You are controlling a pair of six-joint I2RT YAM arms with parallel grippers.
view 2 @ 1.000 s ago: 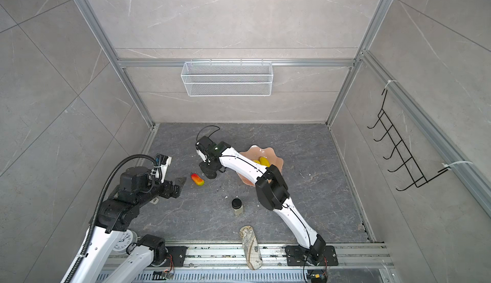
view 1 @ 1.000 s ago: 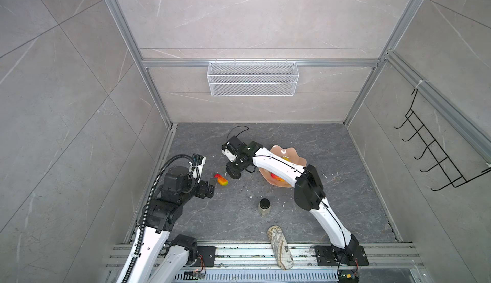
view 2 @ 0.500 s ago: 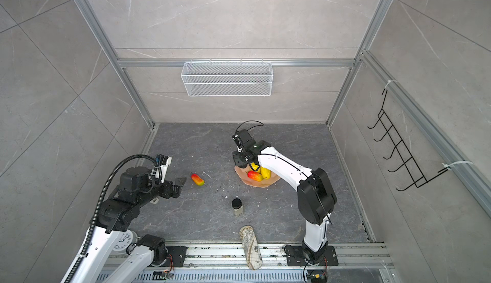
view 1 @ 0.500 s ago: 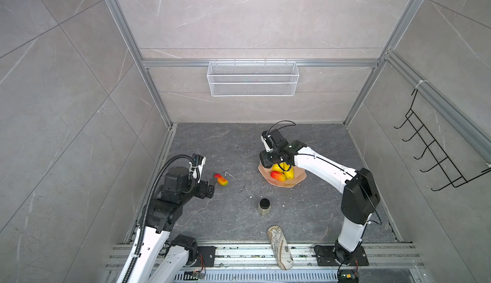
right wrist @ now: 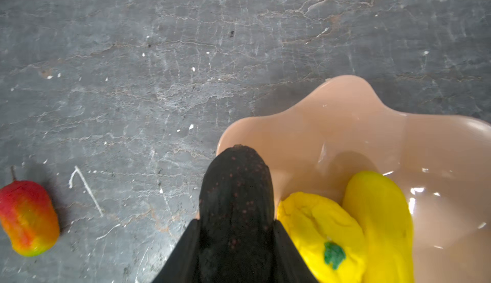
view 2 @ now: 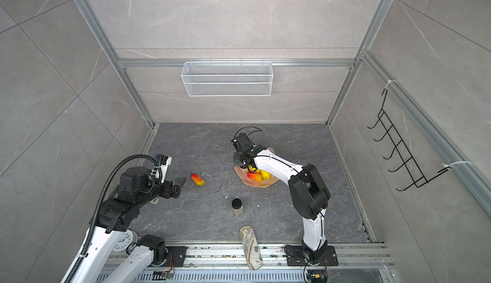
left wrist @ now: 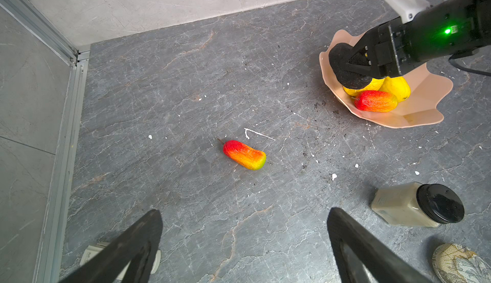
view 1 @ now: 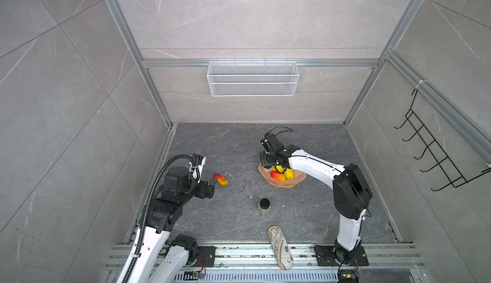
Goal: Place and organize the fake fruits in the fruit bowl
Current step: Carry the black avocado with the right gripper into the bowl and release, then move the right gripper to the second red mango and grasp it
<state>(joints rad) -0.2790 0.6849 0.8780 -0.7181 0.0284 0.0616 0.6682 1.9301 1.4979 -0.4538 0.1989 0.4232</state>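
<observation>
**Left to right across the table (view 1: 225, 215).** The left gripper (left wrist: 244, 211) hangs above the table near the left edge with its jaws apart and nothing between them. Just beyond it one red-to-yellow mango (left wrist: 244, 154) lies on its side on the bare table, well apart from the fruit bowl (left wrist: 425, 114).

Near the table's middle, the right gripper (right wrist: 236, 231) is clamped across the blackish oval fruit (right wrist: 236, 202). The fruit's free end juts out over the bowl's rim on the side facing the left edge. I cannot tell whether it touches the fruits below.

Three fruits are in the bowl:
- the stubby yellow fruit with the green end (right wrist: 318, 231)
- the long yellow fruit (right wrist: 380, 215), pressed against the stubby one
- a second mango (left wrist: 376, 101)

**Handling, as I judge it.**
- **Fruits:** I take them to be light, stiff shells. Their skins look more pebbled than slick (the black one is plainly rough), so a modest squeeze should hold them.
- **Loose mango:** I would take it across its short axis at mid-length, where the sides run nearly parallel. The rounded ends would squirt out of the jaws.
- **Bowl:** It looks thin, shallow and easily pushed. I would release the fruit low over the open pink floor rather than let it bear on the rim.

The black-lidded jar (left wrist: 414, 204) and the patterned oblong (view 1: 279, 244) at the near edge are not part of the task.
</observation>
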